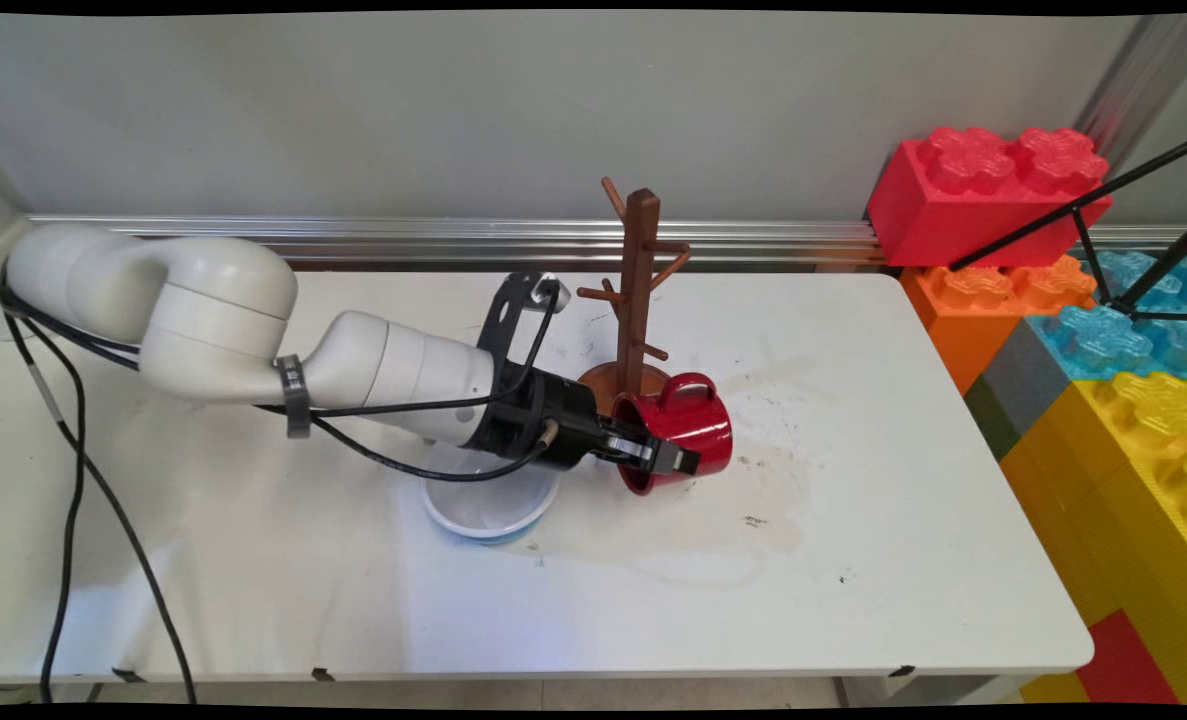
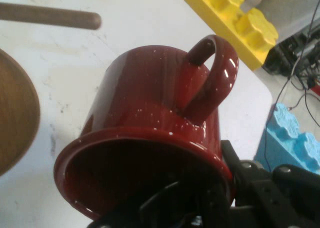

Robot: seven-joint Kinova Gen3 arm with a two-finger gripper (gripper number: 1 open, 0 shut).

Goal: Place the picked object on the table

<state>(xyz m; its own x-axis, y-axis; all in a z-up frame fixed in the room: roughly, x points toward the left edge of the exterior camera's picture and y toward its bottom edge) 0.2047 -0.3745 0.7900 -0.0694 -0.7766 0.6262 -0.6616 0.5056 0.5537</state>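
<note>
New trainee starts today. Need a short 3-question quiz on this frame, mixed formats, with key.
1. True or false: the gripper is shut on the rim of the red mug.
2. Multiple choice: how is the mug oriented? A) upright on the table B) tipped on its side, handle up C) hung on a peg
3. Fill in: the white bowl lies under the robot's ____.

Key
1. True: one finger sits inside the rim and one outside.
2. B: its opening faces the gripper, and the mug tree stands just behind it.
3. Wrist: the arm partly hides the bowl.
</note>
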